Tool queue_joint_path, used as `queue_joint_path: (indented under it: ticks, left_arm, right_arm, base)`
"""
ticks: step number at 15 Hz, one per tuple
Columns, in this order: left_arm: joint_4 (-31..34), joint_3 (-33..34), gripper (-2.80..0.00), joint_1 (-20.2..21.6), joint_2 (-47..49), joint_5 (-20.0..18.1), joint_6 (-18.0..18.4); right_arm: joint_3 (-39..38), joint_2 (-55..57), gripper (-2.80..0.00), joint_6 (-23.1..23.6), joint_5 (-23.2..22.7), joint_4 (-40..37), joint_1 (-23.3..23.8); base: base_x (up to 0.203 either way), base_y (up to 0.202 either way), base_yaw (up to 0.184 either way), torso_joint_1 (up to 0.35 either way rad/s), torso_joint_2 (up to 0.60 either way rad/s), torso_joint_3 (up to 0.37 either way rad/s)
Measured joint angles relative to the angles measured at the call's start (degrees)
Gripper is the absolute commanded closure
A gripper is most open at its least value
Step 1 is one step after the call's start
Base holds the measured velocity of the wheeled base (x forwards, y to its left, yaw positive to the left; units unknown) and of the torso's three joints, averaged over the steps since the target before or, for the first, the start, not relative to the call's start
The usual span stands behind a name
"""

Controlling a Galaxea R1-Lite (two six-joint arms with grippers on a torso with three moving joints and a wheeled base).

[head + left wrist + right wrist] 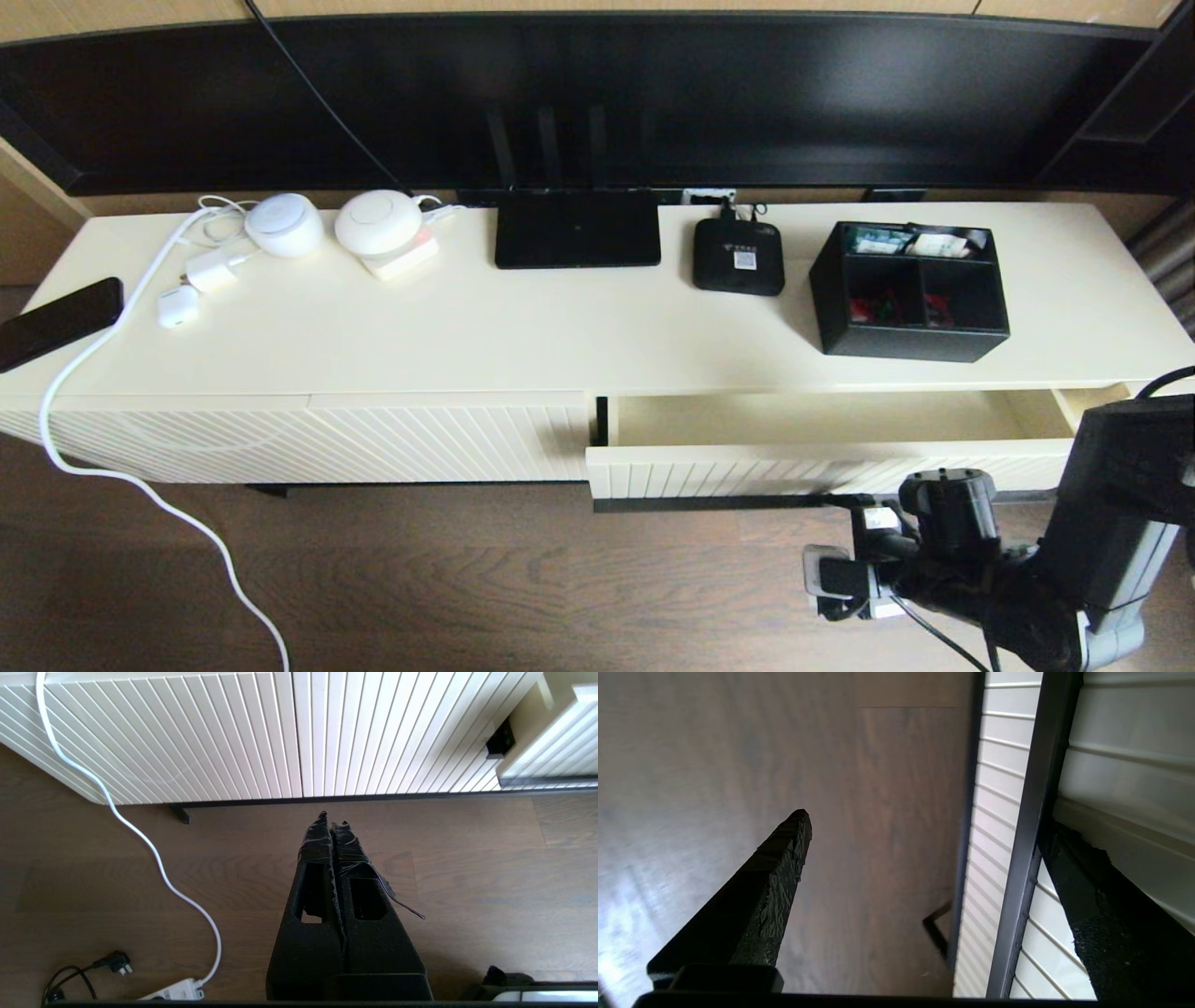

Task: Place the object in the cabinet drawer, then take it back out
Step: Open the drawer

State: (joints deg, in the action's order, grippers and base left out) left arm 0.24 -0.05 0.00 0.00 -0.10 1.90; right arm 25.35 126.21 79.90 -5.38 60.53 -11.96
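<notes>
The black organizer box point(910, 289) stands on the cabinet top at the right, above the drawer, with red and white items in its compartments. Below it the cabinet drawer point(822, 420) is pulled partly out, its smooth cream interior bare. My right gripper point(854, 504) is at the drawer's ribbed front. In the right wrist view this gripper point(927, 819) is open, and the thin dark bar handle point(1027, 858) runs between its fingers, close to the finger point(1083, 882) behind the bar. My left gripper point(332, 819) is shut on nothing, well above the floor, out of the head view.
On the cabinet top lie the TV's flat black stand base, a small black set-top box point(738, 257), two round white devices point(378, 222), chargers and a phone point(56, 322). A white cable point(140, 485) trails to the wooden floor. The diagonally ribbed front point(187, 732) faces the left gripper.
</notes>
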Motion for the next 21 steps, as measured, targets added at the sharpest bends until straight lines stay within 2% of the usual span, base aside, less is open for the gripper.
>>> queue_joint_path:
  ticks: [8,9,13,16,19,21]
  left_arm:
    - [0.0,0.0,0.0,0.0,0.0,0.02,0.02]
    - [-0.02,0.0,0.0,0.0,0.0,0.0,0.02]
    - [0.0,0.0,0.0,0.0,0.0,0.01,0.02]
    - [0.02,0.0,0.0,0.0,0.0,0.01,0.0]
    - [0.03,0.0,0.0,0.0,0.0,0.0,0.0]
    - [0.0,0.0,0.0,0.0,0.0,0.0,0.02]
  right_arm:
    - [-10.7,-10.94,-2.8,-0.1,-0.38,0.05,-0.8]
    - [-11.73,-13.24,0.0,-0.1,-0.4,-0.47,-0.85]
    - [-14.5,-24.58,0.0,-0.1,-0.4,-7.08,-1.02]
    - [-14.55,-35.7,0.0,-1.13,-0.44,-16.49,-0.8]
    - [-10.56,-48.89,0.0,-6.58,-0.32,-35.04,-0.66]
    - [-2.83,-56.3,0.0,-15.16,-0.24,-52.15,-0.6]
  base:
    - [0.0,0.0,0.0,0.0,0.0,0.0]
    - [0.0,0.0,0.0,0.0,0.0,0.0]
    - [0.0,0.0,0.0,0.0,0.0,0.0]
    - [0.0,0.0,0.0,0.0,0.0,0.0]
    - [0.0,0.0,0.0,0.0,0.0,0.0]
    - [0.0,0.0,0.0,0.0,0.0,0.0]
